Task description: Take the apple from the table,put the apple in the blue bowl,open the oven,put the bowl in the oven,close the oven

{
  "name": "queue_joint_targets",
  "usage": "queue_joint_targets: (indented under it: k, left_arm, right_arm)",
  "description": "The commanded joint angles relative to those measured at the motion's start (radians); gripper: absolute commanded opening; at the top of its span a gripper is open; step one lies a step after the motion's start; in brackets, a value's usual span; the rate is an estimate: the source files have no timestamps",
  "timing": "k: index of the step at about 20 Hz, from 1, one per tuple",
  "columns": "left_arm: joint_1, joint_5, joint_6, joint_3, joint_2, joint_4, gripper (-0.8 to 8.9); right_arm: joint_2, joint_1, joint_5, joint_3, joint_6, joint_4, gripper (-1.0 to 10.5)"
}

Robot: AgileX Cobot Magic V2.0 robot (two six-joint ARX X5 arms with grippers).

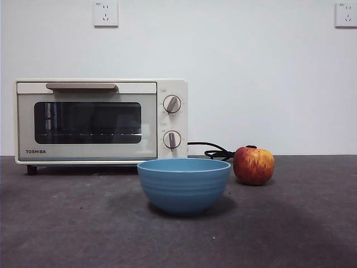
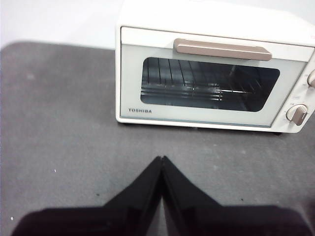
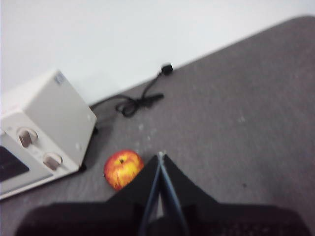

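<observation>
Open bench (image 1: pixel 312 223) is being left right of the blue bowl (image 1: pixel 184 187). The oven (image 1: pixel 100 121) door's near side is being partly blocked by it; the apple (image 1: pixel 254 165) is being flanked by a black cord (image 1: pixel 215 151).

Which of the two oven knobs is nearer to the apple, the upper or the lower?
The lower knob of the oven is nearer to the apple; the upper knob sits directly above it, farther away.
</observation>
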Motion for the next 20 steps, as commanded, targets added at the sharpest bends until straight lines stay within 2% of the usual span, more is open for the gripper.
queue_joint_targets:
  k: [1, 7, 14, 16, 18, 20]
  left_arm:
    - [0.0, 0.008, -0.036, 0.068, 0.074, -0.049, -0.05]
    - [0.0, 0.091, -0.035, 0.246, 0.231, -0.208, -0.04]
    - [0.0, 0.128, -0.032, 0.451, 0.389, -0.397, -0.04]
    - [0.0, 0.128, -0.031, 0.491, 0.428, -0.442, -0.04]
    - [0.0, 0.129, -0.031, 0.51, 0.455, -0.47, -0.04]
    - [0.0, 0.128, -0.031, 0.51, 0.471, -0.494, -0.04]
  right_arm:
    - [0.088, 0.0, -0.004, 0.096, 0.008, -0.103, -0.1]
    - [0.307, 0.0, -0.003, 0.301, -0.009, -0.367, 0.0]
    - [0.527, 0.0, -0.007, 0.464, -0.011, -0.403, 0.0]
    - [0.607, 0.0, -0.06, 0.515, -0.032, -0.397, 0.0]
    - [0.695, 0.0, -0.154, 0.576, -0.099, -0.397, 0.0]
    - [0.786, 0.002, -0.25, 0.638, -0.135, -0.398, 0.0]
